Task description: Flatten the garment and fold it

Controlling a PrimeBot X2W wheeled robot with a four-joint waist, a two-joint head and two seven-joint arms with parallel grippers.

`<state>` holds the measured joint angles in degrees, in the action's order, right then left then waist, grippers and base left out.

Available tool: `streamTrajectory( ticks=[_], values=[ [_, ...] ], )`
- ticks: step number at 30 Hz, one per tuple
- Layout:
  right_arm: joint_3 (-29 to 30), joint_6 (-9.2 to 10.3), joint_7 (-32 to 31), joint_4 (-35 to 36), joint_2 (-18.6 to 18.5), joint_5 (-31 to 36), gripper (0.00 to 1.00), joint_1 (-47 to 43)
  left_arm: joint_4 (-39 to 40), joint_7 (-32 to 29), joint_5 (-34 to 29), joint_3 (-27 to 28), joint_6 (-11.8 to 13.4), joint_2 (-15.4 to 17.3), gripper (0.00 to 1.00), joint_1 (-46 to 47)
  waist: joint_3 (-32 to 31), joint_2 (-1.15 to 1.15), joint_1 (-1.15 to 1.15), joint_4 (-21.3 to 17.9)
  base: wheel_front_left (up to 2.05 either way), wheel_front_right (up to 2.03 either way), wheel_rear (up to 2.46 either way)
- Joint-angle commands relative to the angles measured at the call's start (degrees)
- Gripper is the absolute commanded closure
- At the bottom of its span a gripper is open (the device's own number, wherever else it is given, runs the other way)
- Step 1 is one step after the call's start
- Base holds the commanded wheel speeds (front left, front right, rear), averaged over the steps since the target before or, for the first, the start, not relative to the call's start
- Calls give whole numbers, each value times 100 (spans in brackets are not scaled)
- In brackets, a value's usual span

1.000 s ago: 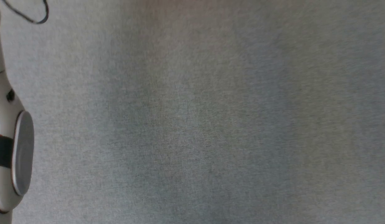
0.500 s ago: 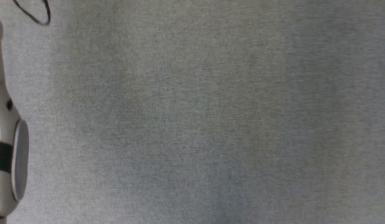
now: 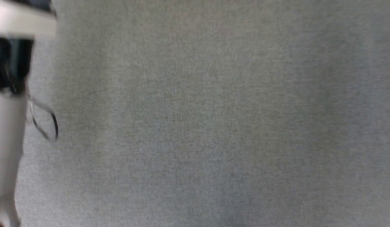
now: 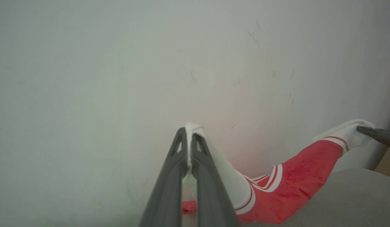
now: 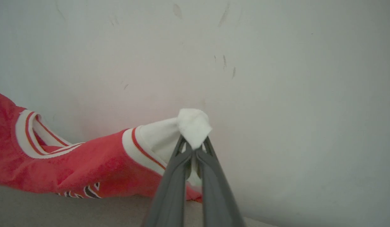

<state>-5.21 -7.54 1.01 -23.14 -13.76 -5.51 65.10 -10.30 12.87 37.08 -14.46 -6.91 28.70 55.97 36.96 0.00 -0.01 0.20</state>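
Surface (image 3: pixel 214 126), grey cloth, lies below. Shirt (image 4: pixel 296 170) hangs in the air above it, stretched sleeve to sleeve, sagging at the collar. Left pincer (image 4: pixel 189 138) and right pincer (image 5: pixel 195 146) each pinch a white sleeve. I read it as lifted for spreading: flattening unfinished, folding not started.

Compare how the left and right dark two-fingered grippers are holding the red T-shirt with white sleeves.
The left gripper pinches a thin fold of white sleeve; the right gripper clamps a bunched wad. Little cloth tops the left gripper's tips; a lump bulges above the right gripper's. Both are shut on white sleeve fabric, with the red T-shirt slung between them.
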Motion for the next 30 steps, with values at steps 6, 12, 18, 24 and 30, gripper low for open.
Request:
streamTrajectory(
  ticks=[6,12,18,24,30],
  values=[
    [750,5,-351,1581,-188,-523,100,-2152,1095,94,78,146,421,105,100,-1736,-1011,0,1,-132,0,0,0],
    [1159,5,-596,2599,255,-603,100,-3788,1745,-2,-38,-83,766,128,100,-3291,-1560,0,1,-133,0,0,0],
    [1357,5,-829,3311,713,-696,100,-5205,1829,-301,33,-390,902,248,100,-4507,-1987,0,1,-70,0,0,0],
    [1600,5,-949,3686,997,-935,100,-6335,1816,-585,454,-554,956,199,100,-5393,-2395,0,1,17,0,0,0],
    [1795,5,-1048,3914,1080,-1157,100,-7165,1979,-888,889,-616,971,282,100,-6138,-2856,0,1,50,0,0,0]
  ],
)
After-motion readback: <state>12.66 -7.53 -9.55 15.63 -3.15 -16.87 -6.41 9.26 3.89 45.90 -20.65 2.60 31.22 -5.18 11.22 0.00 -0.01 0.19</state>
